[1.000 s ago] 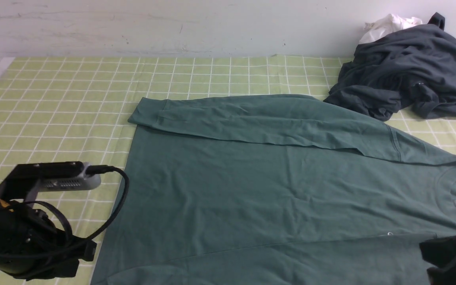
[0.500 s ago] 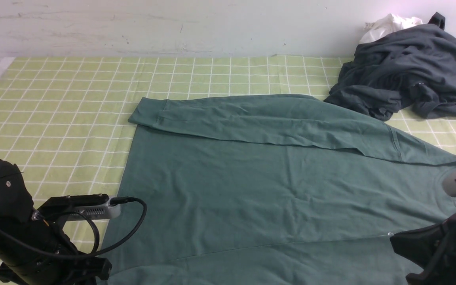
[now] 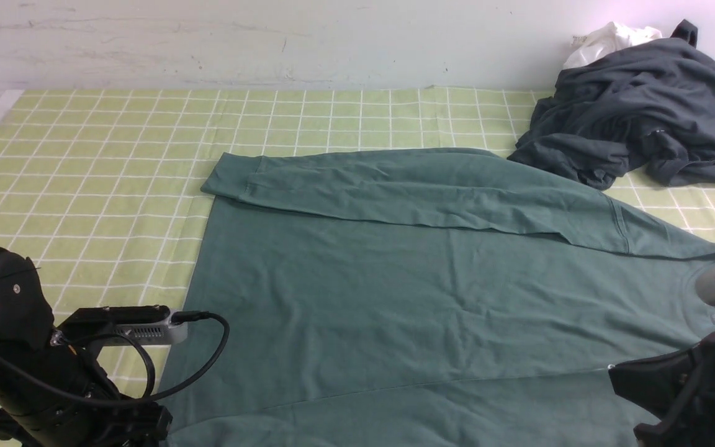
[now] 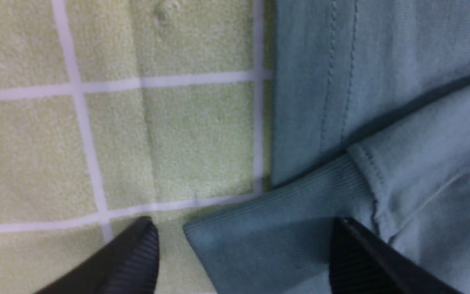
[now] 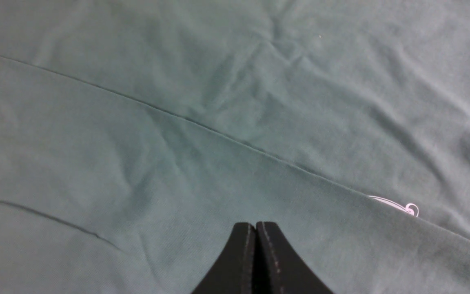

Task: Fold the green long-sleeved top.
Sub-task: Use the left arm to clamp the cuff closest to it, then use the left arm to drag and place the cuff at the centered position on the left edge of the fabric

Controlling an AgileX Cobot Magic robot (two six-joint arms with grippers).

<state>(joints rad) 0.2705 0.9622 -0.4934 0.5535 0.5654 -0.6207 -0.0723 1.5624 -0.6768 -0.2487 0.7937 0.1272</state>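
Well, the dull teal-green long-sleeved jersey top (image 3: 426, 279) lies spread flat across the middle and right of the yellow-green checked cloth (image 3: 115, 143). Its far sleeve (image 3: 395, 186) is folded over the body with the cuff pointing left. At the top's near left corner the left gripper (image 4: 243, 232) stands released, its black ribbed fingers (image 4: 137, 253) wide apart and a ribbed cuff (image 4: 284, 216) lying loose between them. At the near right the right gripper (image 5: 256, 228) is clenched tight on nothing, poised over the top's fabric beside a fold line. A crumpled dark charcoal-grey garment (image 3: 637, 118) sits at the far right, just beyond the top's shoulder, with a small white garment (image 3: 606, 40) behind it.
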